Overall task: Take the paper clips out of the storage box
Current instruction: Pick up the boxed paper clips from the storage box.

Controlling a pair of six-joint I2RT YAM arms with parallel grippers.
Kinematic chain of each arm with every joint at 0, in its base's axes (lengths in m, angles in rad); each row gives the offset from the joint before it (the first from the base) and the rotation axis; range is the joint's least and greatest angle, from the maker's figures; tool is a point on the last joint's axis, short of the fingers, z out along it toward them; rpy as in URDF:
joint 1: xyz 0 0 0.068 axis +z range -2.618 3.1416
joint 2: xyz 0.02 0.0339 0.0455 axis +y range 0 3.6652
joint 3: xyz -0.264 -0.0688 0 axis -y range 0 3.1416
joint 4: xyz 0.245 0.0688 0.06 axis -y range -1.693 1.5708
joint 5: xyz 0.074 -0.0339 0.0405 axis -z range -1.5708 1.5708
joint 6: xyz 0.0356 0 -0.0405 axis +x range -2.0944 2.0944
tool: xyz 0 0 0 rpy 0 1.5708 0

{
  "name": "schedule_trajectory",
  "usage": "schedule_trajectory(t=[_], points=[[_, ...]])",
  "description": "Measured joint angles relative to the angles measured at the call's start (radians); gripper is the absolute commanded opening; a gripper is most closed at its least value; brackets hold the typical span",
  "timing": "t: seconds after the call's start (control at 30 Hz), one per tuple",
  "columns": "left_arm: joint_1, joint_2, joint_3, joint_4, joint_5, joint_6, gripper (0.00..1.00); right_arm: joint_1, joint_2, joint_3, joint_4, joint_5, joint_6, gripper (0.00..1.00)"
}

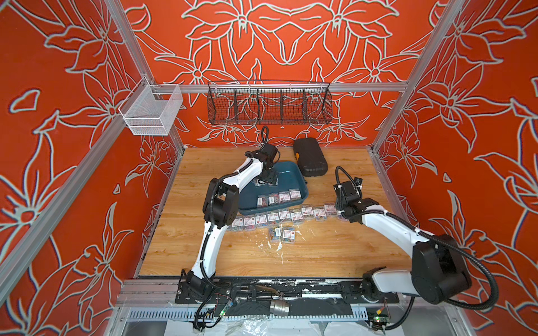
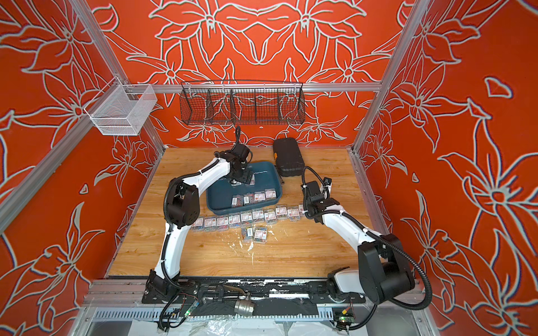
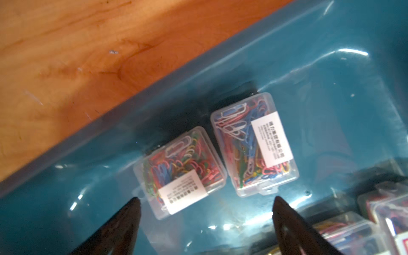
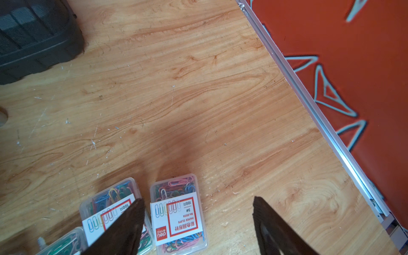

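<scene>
Two clear paper clip boxes (image 3: 180, 172), label sides up and full of multicoloured clips, lie side by side and nearly touching on the floor of the teal storage box (image 3: 331, 88), directly ahead of the left gripper (image 3: 206, 199). The nearer one has a corner just between the fingertips, and the other sits a little beyond them. The left gripper's fingers (image 3: 123, 225) stand wide apart and hold nothing, poised above the tray floor close to one side wall. Off to one side of this gripper, a row of four boxes (image 1: 279, 197) lies against the tray wall nearest the robot. Outside that wall, a long row of boxes (image 1: 279, 216) runs across the wooden table (image 1: 320, 256) from beside the left arm's elbow to beneath the right gripper (image 4: 198, 199), with two more boxes (image 1: 281, 234) closer to the robot's base. The right gripper hangs over the end of that row with its fingers spread wide and empty. One labelled box (image 4: 178, 212) rests on the table between them, just beside one finger and well clear of the other, and its neighbour is partly hidden behind that same finger. Beyond the right gripper a black hard case (image 1: 310, 157) lies near the tray's far corner. A black wire basket (image 1: 269, 103) and a white mesh basket (image 1: 151, 110) hang on the frame rails, well above both grippers.
</scene>
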Motion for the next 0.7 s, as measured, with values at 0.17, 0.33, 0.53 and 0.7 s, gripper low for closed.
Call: schedule_trajectory(t=[0.17, 0.33, 0.53, 0.7], points=[[0.042, 0.056, 0.064, -0.019, 0.068, 0.017, 0.99, 0.0, 0.0, 0.0, 0.0, 0.0, 0.0, 0.79], [0.063, 0.108, 0.127, -0.037, 0.121, 0.029, 0.98, 0.0, 0.0, 0.0, 0.0, 0.0, 0.0, 0.79], [0.059, 0.144, 0.192, -0.099, 0.156, 0.033, 0.98, 0.0, 0.0, 0.0, 0.0, 0.0, 0.0, 0.79], [0.06, 0.118, 0.135, -0.111, 0.201, 0.023, 0.98, 0.0, 0.003, 0.0, 0.0, 0.0, 0.0, 0.79]])
